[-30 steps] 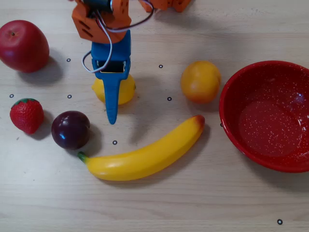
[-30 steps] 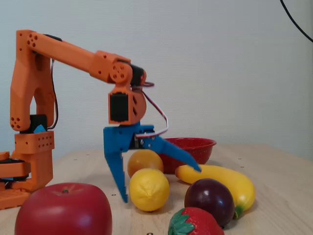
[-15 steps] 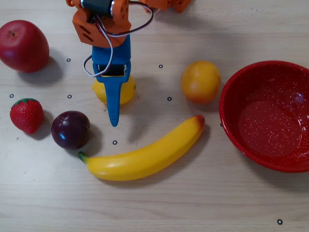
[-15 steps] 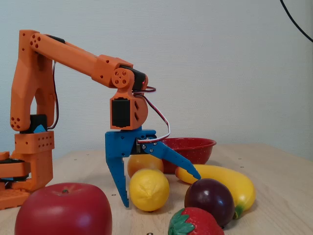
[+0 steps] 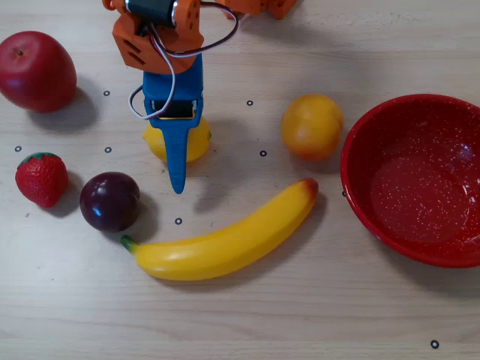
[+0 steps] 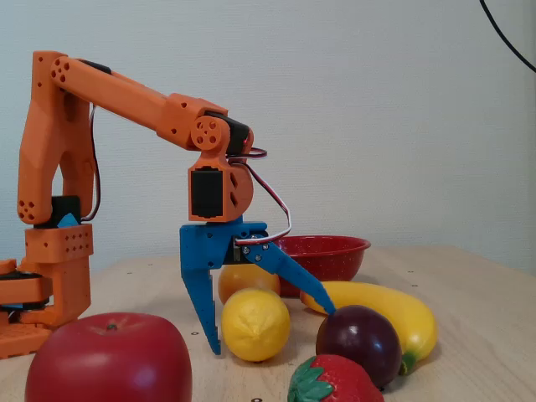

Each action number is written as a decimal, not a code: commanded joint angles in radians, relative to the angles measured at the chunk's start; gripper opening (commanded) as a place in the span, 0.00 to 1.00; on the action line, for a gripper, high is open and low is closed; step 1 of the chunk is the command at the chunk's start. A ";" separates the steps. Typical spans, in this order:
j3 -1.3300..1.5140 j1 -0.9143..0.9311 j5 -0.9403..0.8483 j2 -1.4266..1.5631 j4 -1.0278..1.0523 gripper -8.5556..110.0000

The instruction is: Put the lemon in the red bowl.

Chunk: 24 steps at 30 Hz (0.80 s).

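The lemon (image 5: 196, 141) lies on the wooden table, half hidden under my blue gripper (image 5: 176, 150) in the overhead view. In the fixed view the lemon (image 6: 255, 325) sits between the jaws of the gripper (image 6: 271, 330). One finger stands upright against its left side. The other finger slants out over it to the right without touching it. The gripper is open and holds nothing. The red bowl (image 5: 375, 135) stands empty at the right edge of the overhead view and shows behind the gripper in the fixed view (image 6: 331, 247).
An orange (image 5: 311, 126) lies between lemon and bowl. A banana (image 5: 225, 244) stretches below them. A plum (image 5: 109, 201), a strawberry (image 5: 43, 178) and a red apple (image 5: 36, 71) sit at the left. The arm's orange base (image 6: 50, 276) stands at the fixed view's left.
The gripper has shifted a little along the table and settled around the lemon. The slanted finger has dropped slightly toward the fruit. The lemon has not moved.
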 commanded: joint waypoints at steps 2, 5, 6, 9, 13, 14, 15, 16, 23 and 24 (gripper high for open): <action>-0.051 -0.008 -0.017 0.052 0.000 0.48; -0.051 -0.011 -0.018 0.057 0.003 0.48; -0.051 -0.012 -0.020 0.058 0.006 0.47; -0.048 -0.015 -0.021 0.061 0.008 0.47; -0.040 -0.017 -0.023 0.071 0.006 0.45; -0.037 -0.017 -0.023 0.074 0.005 0.45; -0.035 -0.017 -0.023 0.075 0.005 0.44; -0.034 -0.018 -0.023 0.077 0.006 0.43; -0.032 -0.026 -0.026 0.084 0.021 0.40; -0.034 -0.028 -0.026 0.086 0.028 0.40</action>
